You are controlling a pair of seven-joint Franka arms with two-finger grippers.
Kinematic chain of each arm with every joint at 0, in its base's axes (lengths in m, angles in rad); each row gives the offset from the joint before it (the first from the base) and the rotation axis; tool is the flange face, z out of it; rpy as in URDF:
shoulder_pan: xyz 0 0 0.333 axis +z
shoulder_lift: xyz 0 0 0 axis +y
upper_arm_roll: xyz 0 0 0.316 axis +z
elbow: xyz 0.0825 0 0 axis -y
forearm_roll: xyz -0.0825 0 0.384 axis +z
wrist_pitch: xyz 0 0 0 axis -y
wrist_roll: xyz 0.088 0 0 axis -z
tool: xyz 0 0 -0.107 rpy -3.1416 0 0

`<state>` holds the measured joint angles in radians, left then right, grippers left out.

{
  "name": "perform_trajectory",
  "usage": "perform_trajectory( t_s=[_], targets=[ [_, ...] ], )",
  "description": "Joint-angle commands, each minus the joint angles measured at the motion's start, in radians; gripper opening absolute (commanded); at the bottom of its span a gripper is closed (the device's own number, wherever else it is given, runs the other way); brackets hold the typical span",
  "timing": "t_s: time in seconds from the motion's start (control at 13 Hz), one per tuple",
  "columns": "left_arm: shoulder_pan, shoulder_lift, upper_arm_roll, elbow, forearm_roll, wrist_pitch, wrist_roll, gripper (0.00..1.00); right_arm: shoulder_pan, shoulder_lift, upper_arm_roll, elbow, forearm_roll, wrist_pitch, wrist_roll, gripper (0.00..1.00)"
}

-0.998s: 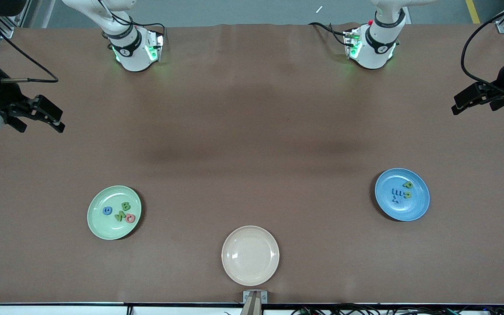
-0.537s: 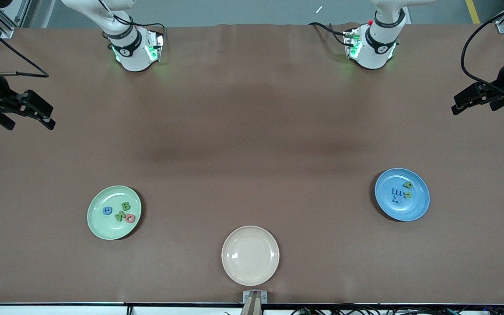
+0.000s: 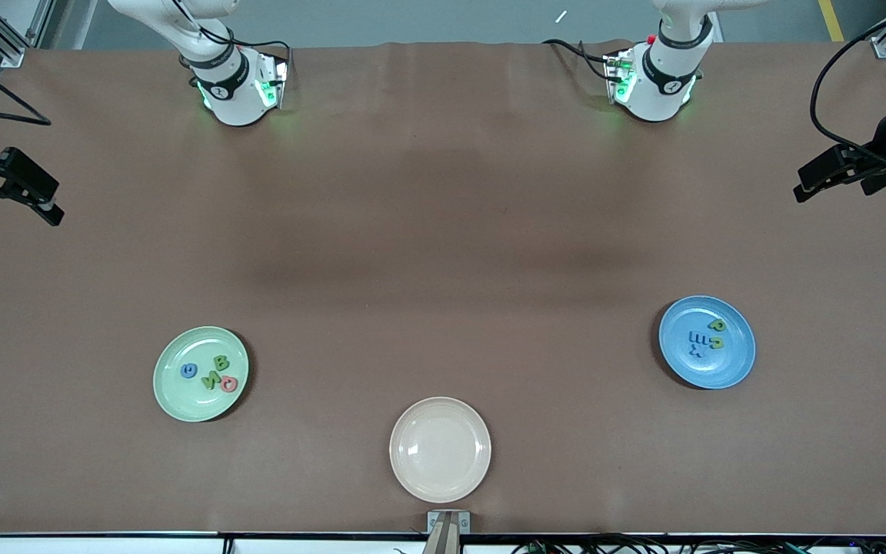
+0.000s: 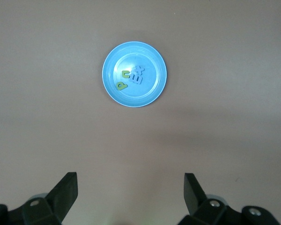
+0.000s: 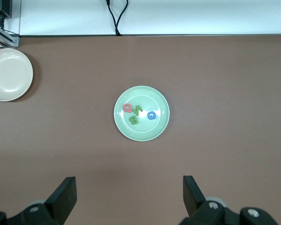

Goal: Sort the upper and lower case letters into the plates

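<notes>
Brown covering spreads over the whole bench (image 3: 443,231), the largest thing in sight. The left arm waits out at its end, while the right arm is still drawing back outward at its own: the right hand (image 3: 8,185) hangs over the right arm's end with its two dark fingers (image 5: 65,194) spread wide and holding nothing, and the left hand (image 3: 835,173) hangs over the left arm's end, likewise spread and empty.

Well apart from the right hand lies the round pale mint green plate (image 3: 201,374), carrying the blue G (image 3: 188,371), the green B (image 3: 221,362), the green N (image 3: 211,379) and the pink Q (image 3: 229,385).

Well apart from the left hand lies the round medium blue plate (image 3: 707,342), holding the green p (image 3: 717,325), the green n (image 3: 715,343), the blue m (image 3: 697,337) and the blue x (image 3: 695,352).

Between the two plates, nearer the front camera, sits the round cream-beige plate (image 3: 440,449).
</notes>
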<state>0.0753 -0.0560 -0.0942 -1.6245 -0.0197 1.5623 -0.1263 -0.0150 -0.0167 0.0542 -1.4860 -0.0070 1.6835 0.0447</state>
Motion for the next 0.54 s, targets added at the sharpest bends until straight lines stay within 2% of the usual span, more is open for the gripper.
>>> perform_trajectory(
  t_s=[0.0, 0.23, 0.46],
  targets=[
    [0.004, -0.002, -0.006, 0.009, -0.002, 0.005, -0.001, 1.0, -0.014, 0.066, -0.002, 0.088, -0.015, -0.016, -0.011, 1.0],
    [0.004, -0.001, -0.006, 0.011, -0.003, 0.004, -0.004, 1.0, -0.045, 0.066, 0.003, 0.095, -0.001, -0.086, -0.014, 1.0],
    [0.004, -0.001, -0.006, 0.011, -0.002, 0.005, -0.021, 1.0, -0.022, 0.067, 0.009, 0.136, -0.005, -0.189, -0.011, 1.0]
  ],
)
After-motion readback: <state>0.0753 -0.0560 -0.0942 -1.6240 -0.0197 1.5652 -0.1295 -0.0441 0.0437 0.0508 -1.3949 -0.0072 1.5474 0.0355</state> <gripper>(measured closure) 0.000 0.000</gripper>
